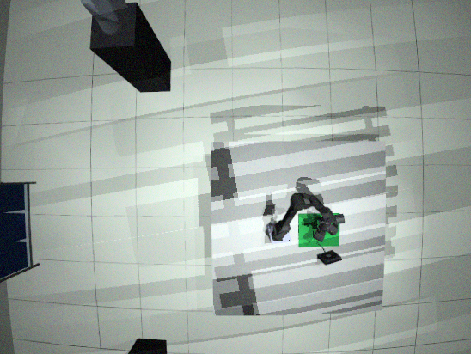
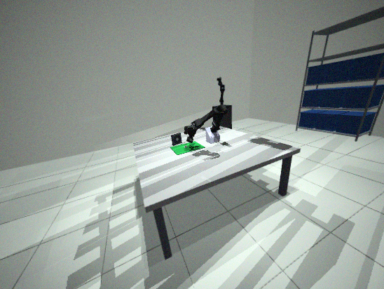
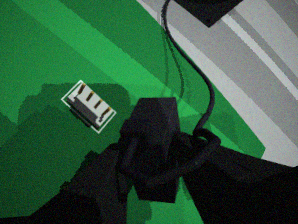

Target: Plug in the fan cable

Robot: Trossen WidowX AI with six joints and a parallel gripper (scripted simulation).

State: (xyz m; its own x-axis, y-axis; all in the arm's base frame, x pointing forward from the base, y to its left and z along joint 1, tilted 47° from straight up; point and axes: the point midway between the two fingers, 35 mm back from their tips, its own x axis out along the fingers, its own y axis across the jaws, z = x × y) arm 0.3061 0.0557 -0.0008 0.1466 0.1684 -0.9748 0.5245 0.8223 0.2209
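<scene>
The green board (image 1: 333, 238) (image 2: 179, 150) (image 3: 60, 50) lies flat on the table. Its white four-pin fan header (image 3: 88, 106) stands bare in the wrist view, up and left of the plug. My gripper (image 3: 148, 147) (image 1: 319, 233) (image 2: 190, 139) is shut on the dark plug (image 3: 154, 137) and holds it above the board, a short way right of the header. The black cable (image 3: 174, 56) runs from the plug back to the black fan (image 1: 329, 257) (image 2: 176, 138), which stands beside the board.
The table (image 1: 266, 283) (image 2: 196, 172) carries the arm's pale base block (image 2: 211, 136). A blue shelf rack (image 2: 343, 91) stands at the right of the room, and a dark cabinet (image 1: 129, 47) stands off the table.
</scene>
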